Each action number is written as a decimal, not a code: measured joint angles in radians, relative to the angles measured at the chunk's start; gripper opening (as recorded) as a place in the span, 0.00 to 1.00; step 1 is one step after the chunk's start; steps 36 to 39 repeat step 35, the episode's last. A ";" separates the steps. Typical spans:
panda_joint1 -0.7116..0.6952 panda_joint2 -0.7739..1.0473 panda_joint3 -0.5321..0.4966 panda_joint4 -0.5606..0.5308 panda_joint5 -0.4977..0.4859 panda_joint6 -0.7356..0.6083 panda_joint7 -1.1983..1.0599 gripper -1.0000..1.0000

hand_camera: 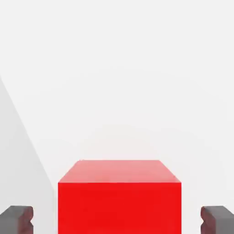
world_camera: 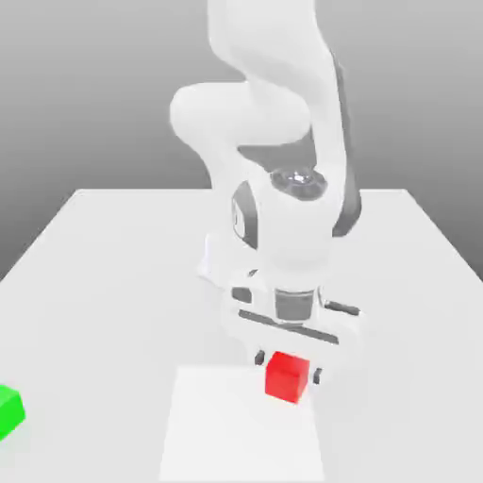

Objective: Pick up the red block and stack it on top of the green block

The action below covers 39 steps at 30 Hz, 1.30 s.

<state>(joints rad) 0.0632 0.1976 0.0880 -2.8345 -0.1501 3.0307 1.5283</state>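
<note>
The red block (world_camera: 286, 376) rests on the white table toward the front, a little to the exterior view's right of centre. My gripper (world_camera: 288, 366) has come down over it, one dark fingertip on each side. In the hand view the red block (hand_camera: 119, 196) sits between the two grey fingertips (hand_camera: 18, 219), and white table shows in a gap on both sides. My gripper (hand_camera: 117, 219) is open and neither pad touches the block. The green block (world_camera: 8, 411) lies far off at the exterior view's left edge, partly cut off.
The white table (world_camera: 113, 283) spreads out on all sides of the arm. A brighter rectangular patch (world_camera: 236, 434) lies on the table around and in front of the red block. The arm's white body (world_camera: 283, 217) towers directly above the gripper.
</note>
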 joint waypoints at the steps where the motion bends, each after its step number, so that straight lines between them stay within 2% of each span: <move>1: 0.000 0.000 0.000 0.000 0.000 0.001 0.000 0.00; 4: 0.009 0.014 -0.011 0.002 -0.011 0.013 0.009 0.00; 6: -0.014 -0.020 0.016 -0.003 0.005 -0.016 -0.003 0.00; 12: -0.021 -0.226 0.063 -0.033 0.160 -0.190 -0.115 0.00; 21: -0.339 -0.106 -0.112 0.254 0.198 -0.363 -0.246 0.00; 27: -0.500 -0.006 -0.240 0.450 0.220 -0.460 -0.334 0.00; 31: -0.571 0.125 -0.261 0.522 0.265 -0.402 -0.388 0.00; 32: -0.580 0.160 -0.253 0.526 0.278 -0.371 -0.397 1.00; 39: -0.580 0.160 -0.253 0.526 0.278 -0.371 -0.397 1.00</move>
